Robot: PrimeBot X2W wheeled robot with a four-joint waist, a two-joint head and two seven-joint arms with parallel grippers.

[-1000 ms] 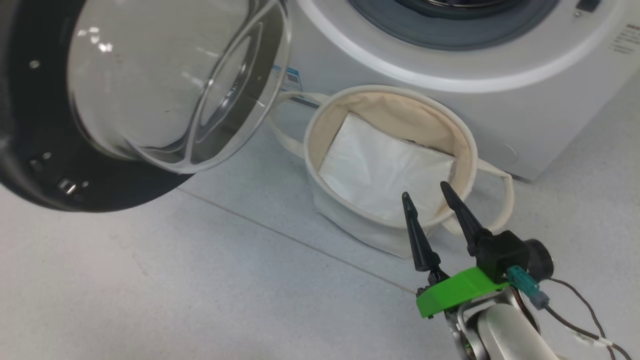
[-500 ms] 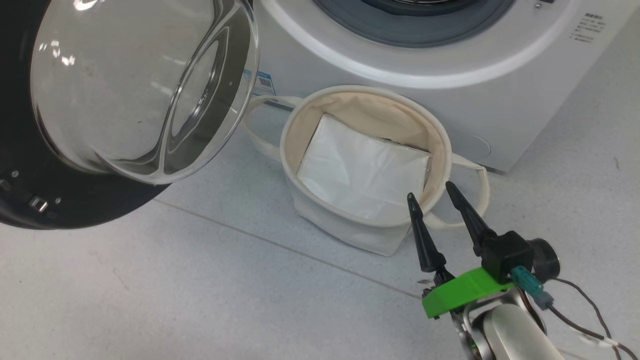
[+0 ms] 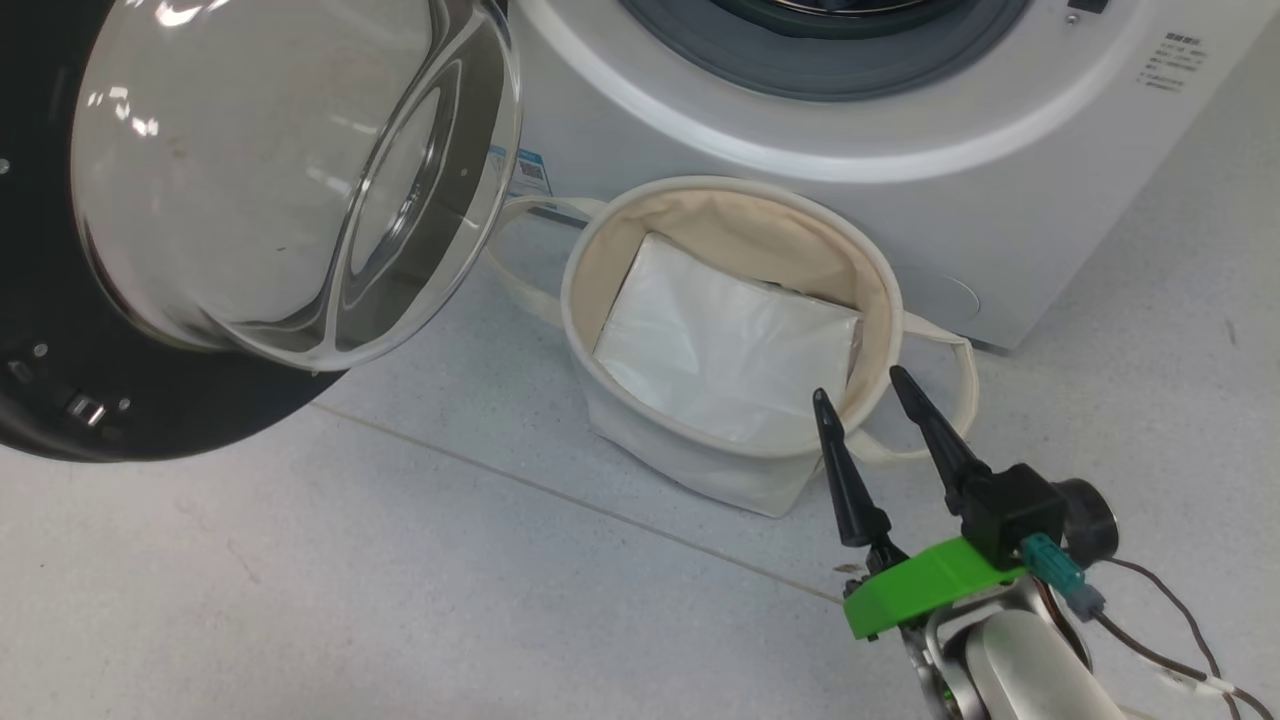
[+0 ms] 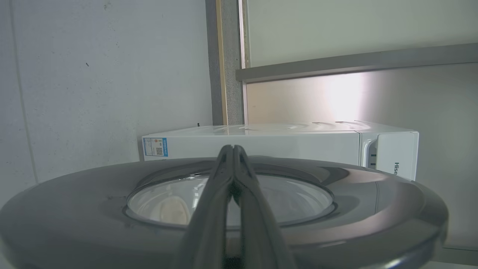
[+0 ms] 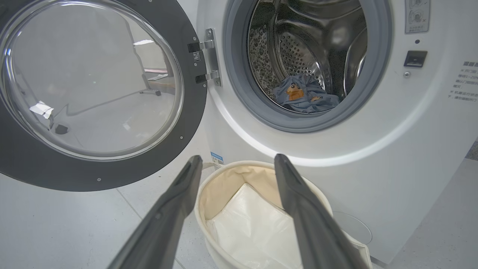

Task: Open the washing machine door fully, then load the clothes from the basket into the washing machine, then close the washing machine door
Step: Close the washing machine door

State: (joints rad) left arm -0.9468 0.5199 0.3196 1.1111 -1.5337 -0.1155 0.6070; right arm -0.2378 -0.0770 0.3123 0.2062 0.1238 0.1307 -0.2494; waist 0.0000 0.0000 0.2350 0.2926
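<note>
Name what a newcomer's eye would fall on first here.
The big round door hangs wide open left of the washing machine. Blue clothes lie in its steel drum. On the floor in front stands a cream basket holding a flat white sheet, the right gripper open near its rim.

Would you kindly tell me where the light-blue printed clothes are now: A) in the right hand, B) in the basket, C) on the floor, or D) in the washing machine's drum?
D: the right wrist view shows the clothes lying in the drum of the washing machine, while the basket holds a flat white sheet.
</note>
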